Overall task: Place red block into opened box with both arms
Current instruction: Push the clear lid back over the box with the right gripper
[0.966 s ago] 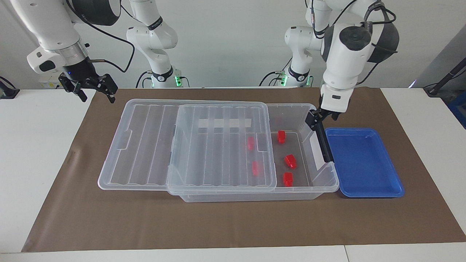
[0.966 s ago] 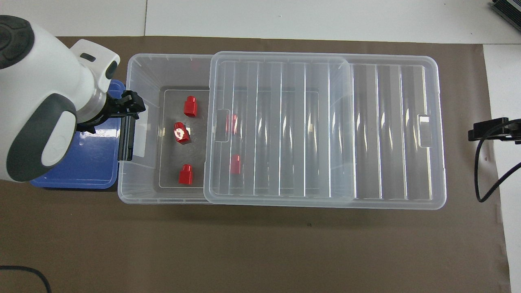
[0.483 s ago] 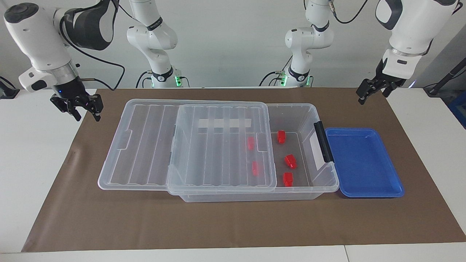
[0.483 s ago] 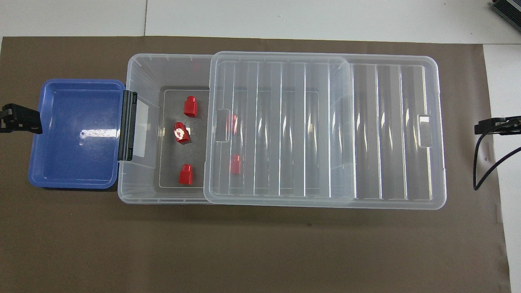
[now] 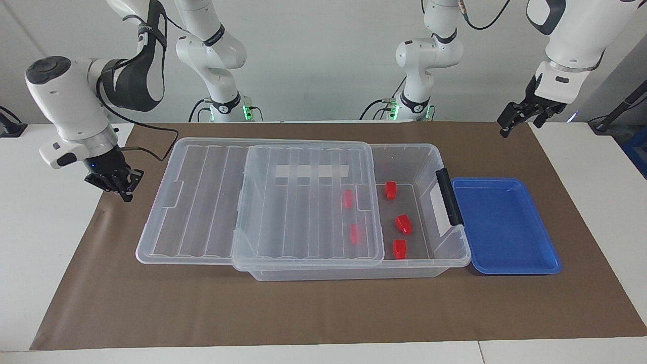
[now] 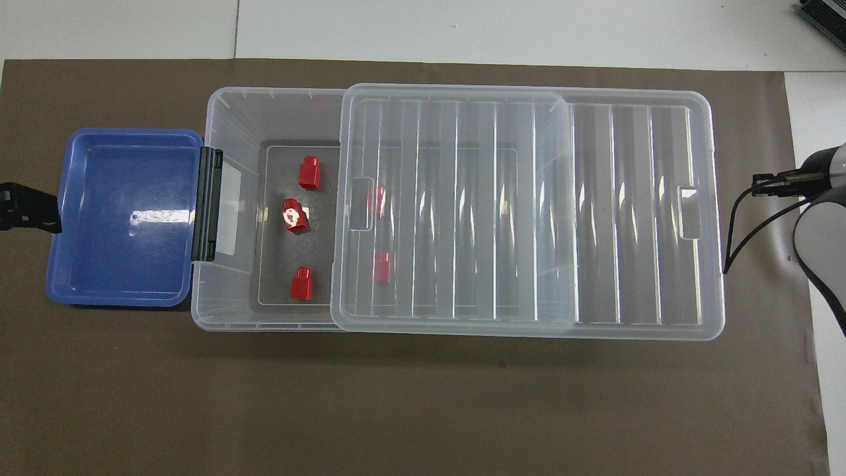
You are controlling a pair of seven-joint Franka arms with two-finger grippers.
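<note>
Right black two-finger gripper (image 5: 123,188) low beside clear ribbed lid (image 5: 263,202), fingertips pressed together, empty. Left black gripper (image 5: 520,117) raised near blue tray (image 5: 505,227), fingers spread. Small red block (image 5: 403,224) inside clear plastic box (image 5: 445,260), tilted, long axis slantwise.

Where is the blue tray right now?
The blue tray lies on the brown mat at the left arm's end of the table, right beside the box, next to its black latch.
</note>
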